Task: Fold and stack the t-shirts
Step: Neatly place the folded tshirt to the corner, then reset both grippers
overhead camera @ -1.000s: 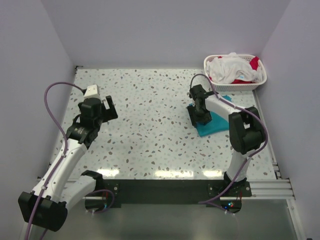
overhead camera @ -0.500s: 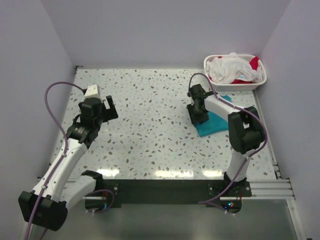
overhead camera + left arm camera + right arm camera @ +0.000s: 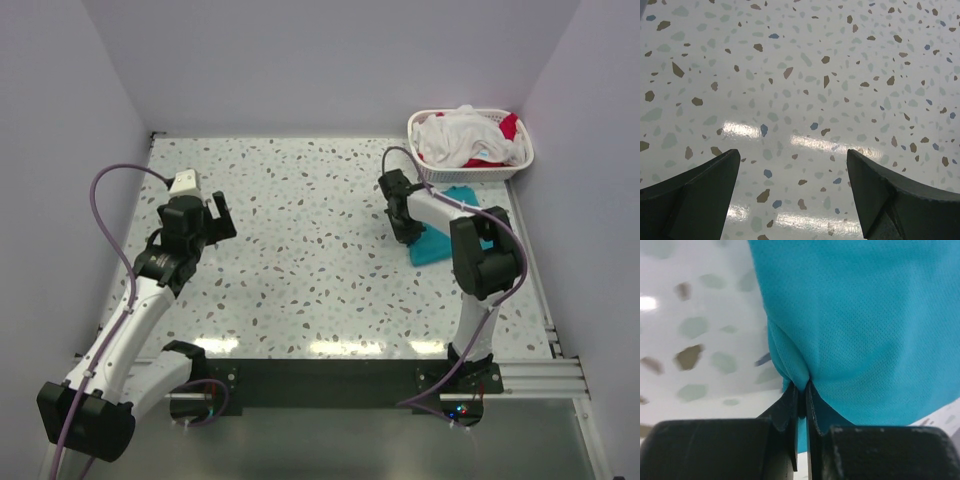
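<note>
A folded teal t-shirt (image 3: 432, 247) lies on the speckled table at the right, just in front of the basket. My right gripper (image 3: 409, 234) is at the shirt's left edge, and in the right wrist view the gripper (image 3: 802, 387) is shut, pinching a fold of the teal t-shirt (image 3: 865, 315). White and red t-shirts (image 3: 462, 137) are piled in the basket. My left gripper (image 3: 222, 214) hovers over the left part of the table. In the left wrist view that gripper (image 3: 792, 160) is open, with only bare tabletop between its fingers.
The white lattice basket (image 3: 521, 160) stands at the back right corner, close to the right wall. Walls enclose the table on the left, back and right. A black rail runs along the near edge by the arm bases.
My right gripper has closed onto the left edge of the teal t-shirt, and the shirt has shifted slightly right and back. The left arm has not moved.
</note>
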{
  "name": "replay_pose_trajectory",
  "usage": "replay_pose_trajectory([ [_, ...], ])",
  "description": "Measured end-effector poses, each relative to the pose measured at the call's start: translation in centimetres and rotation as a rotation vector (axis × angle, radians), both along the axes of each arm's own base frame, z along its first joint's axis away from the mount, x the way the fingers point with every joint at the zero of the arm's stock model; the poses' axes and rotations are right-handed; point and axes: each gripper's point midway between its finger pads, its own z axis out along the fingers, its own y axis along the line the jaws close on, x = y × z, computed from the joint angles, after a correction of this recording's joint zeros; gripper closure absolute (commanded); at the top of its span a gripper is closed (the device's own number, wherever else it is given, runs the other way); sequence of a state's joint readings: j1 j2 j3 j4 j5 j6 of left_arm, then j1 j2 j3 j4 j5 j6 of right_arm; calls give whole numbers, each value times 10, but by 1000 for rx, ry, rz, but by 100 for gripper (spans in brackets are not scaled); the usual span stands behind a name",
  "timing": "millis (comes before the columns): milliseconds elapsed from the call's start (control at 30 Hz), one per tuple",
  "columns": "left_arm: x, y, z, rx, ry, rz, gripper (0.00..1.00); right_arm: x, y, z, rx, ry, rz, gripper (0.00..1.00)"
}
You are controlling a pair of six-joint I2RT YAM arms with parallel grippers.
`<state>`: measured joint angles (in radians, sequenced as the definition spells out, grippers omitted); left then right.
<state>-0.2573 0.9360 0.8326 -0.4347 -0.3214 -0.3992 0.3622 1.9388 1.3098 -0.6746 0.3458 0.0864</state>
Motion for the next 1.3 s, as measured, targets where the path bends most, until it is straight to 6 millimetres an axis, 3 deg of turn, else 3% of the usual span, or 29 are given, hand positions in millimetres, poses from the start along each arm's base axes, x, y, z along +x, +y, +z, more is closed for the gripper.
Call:
replay_pose_trajectory([
  [300,-1,0,-5,4,12,0,7,26,-86,3,-117,-50,-182,100],
  [400,0,0,-6,5,17,0,7,40,-94,3,-148,-65,-187,100],
  [600,0,0,-9,7,25,0,7,64,-90,4,-173,-100,-151,100],
  [733,1,0,-11,9,33,0,6,71,-88,5,-178,-112,-134,58],
  [833,1,-1,-13,11,40,-2,4,70,-84,11,-152,-123,-136,42],
  [900,2,-1,-13,11,41,-3,2,63,-80,24,-113,-143,-153,37],
  [967,1,-1,-13,12,41,-4,1,51,-74,50,-67,-170,-171,30],
  [1033,1,-1,-13,11,42,-5,0,39,-68,93,-5,-247,-195,28],
  [1100,0,-1,-14,13,51,-5,0,26,-63,146,65,-363,-215,21],
  [1133,-2,-1,-13,13,58,-6,0,16,-62,178,108,-442,-227,10],
  [1200,-7,0,-7,13,73,-6,0,-9,-64,242,196,-614,-243,2],
  [1300,-16,2,16,2,46,-3,0,-62,-68,318,314,-840,-232,1],
])
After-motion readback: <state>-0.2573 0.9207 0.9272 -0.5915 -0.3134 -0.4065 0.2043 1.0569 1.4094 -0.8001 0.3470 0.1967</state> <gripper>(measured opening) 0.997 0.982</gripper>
